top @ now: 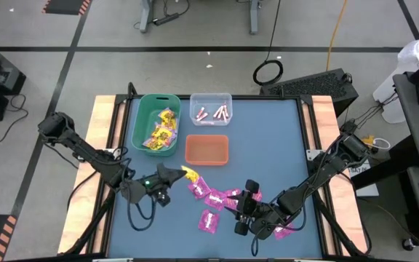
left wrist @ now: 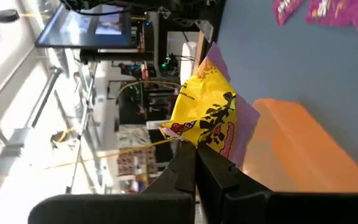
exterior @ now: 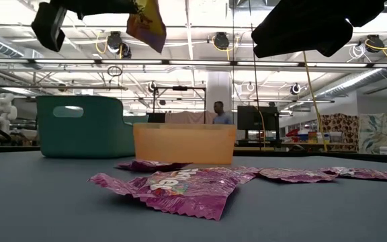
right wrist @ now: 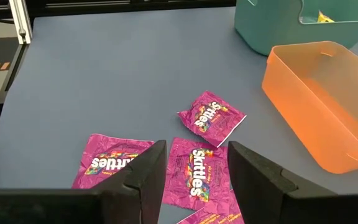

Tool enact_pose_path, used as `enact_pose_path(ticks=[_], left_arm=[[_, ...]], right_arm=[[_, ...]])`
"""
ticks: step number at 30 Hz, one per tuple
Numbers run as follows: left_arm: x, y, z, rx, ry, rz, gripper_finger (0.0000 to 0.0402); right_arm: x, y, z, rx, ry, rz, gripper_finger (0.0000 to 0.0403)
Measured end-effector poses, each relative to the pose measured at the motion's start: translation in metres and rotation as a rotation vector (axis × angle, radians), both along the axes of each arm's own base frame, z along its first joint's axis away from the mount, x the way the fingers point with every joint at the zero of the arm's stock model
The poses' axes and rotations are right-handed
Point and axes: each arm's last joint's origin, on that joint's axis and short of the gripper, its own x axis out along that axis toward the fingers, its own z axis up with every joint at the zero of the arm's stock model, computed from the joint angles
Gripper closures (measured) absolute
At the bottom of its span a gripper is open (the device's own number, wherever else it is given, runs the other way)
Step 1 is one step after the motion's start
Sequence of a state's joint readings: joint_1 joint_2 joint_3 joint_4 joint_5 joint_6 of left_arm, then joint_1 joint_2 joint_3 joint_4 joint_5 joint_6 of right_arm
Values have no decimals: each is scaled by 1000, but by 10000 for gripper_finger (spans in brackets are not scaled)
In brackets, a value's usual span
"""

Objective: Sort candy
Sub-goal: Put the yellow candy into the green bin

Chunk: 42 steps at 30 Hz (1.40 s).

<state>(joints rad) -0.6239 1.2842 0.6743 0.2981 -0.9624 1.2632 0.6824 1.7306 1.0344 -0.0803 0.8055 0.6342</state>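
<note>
Left hand (top: 182, 172) sits at centre-left of the high view, pinched shut on one yellow packet (top: 190, 173), which sticks out toward the picture's right. In the low view that packet (exterior: 146, 23) hangs at upper left, well clear of the table, one corner pointing down.

Right hand (top: 242, 211) hovers at lower centre-right, fingers spread and gripping nothing, right above the pink packets (top: 213, 196). Its wrist view shows three whole ones (right wrist: 211, 118) lying flat between and beyond the fingers, with a fourth cut off at the lower edge. From above the cluster runs diagonally from centre toward lower right, roughly seven, though some overlap and the arm covers a few.

Three bins stand in the upper centre: green bin (top: 138, 124) holding a heap of yellow packets, too tangled to count; clear bin (top: 211, 98) with about four pale sticks (top: 215, 113); orange bin (top: 207, 149) just below them. The blue table (top: 275, 145) lies open on the right, and along the lower left edge too.
</note>
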Motion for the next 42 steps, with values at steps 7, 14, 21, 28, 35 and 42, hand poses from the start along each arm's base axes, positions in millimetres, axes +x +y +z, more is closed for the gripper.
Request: enact_pose_path(ticks=[7,14,21,28,35,42], left_arm=[[0,0,0,49,18,-9,398],[0,0,0,48,18,-8,398],[1,0,4,-156,-89,25,398],[2,1,12,-500,-306,143,398],[1,6,20,-862,-606,325,398],[5,15,20,-1172,-795,381,398]], right_arm=[[0,0,0,0,0,0,241],[0,0,0,-1,0,0,241],[0,0,0,-1,0,0,241],[0,0,0,0,0,0,241],[0,0,0,0,0,-1,241],[0,0,0,0,0,-1,241]])
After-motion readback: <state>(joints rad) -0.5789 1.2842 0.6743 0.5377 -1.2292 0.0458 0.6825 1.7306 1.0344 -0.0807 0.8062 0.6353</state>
